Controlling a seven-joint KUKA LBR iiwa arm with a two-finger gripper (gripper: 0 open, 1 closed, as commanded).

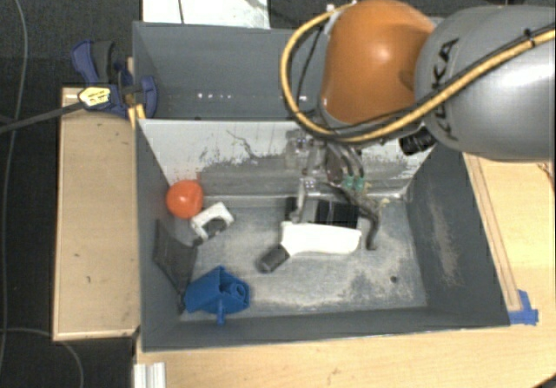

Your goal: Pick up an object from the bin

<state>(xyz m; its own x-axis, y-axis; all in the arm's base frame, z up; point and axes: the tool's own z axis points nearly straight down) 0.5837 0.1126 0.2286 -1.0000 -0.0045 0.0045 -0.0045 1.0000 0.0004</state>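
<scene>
My gripper (335,226) hangs low in the middle of the bin, under the orange wrist cover. Its fingers stand open, one at the left (300,207) and one at the right (372,234). Between and just below them lies a white flat piece (320,240) with a short dark grey stub (272,259) at its lower left. A black block (334,213) sits right above the white piece, between the fingers. Whether the fingers touch the white piece I cannot tell.
An orange ball (184,199) rests at the bin's left, beside a small white and grey part (211,220). A dark grey flat slab (174,254) leans on the left wall. A blue plastic piece (217,292) lies at the front left.
</scene>
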